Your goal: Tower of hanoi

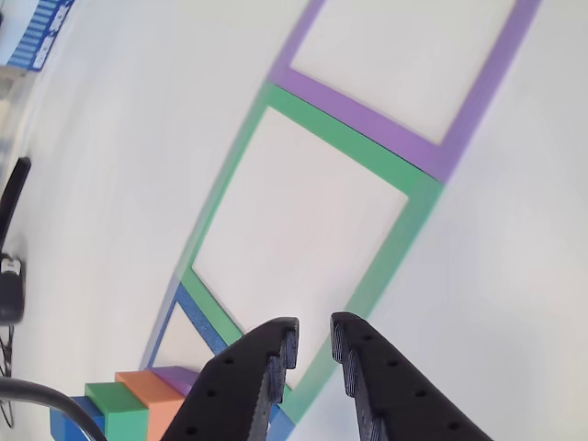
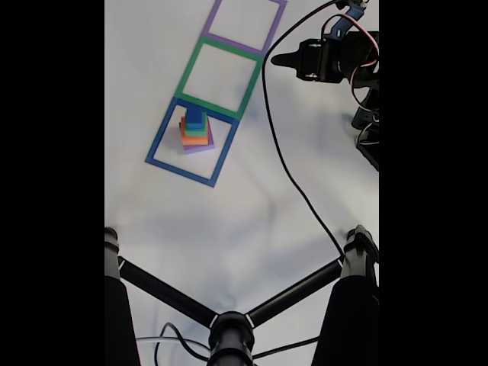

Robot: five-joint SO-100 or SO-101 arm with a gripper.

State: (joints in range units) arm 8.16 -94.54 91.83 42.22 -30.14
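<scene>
The tower of hanoi stands stacked inside the blue tape square: blue cube on top, then green, orange and the purple slab at the bottom. In the other view the same stack shows at the lower left, partly behind the left finger. My gripper hovers well to the right of the stack, beside the green tape square. In the other view my gripper shows a narrow gap between its black fingers, with nothing held.
A purple tape square lies beyond the green one. A black cable runs across the white table from the arm to a black stand at the bottom of the fixed view. A dark object sits at the left edge of the other view.
</scene>
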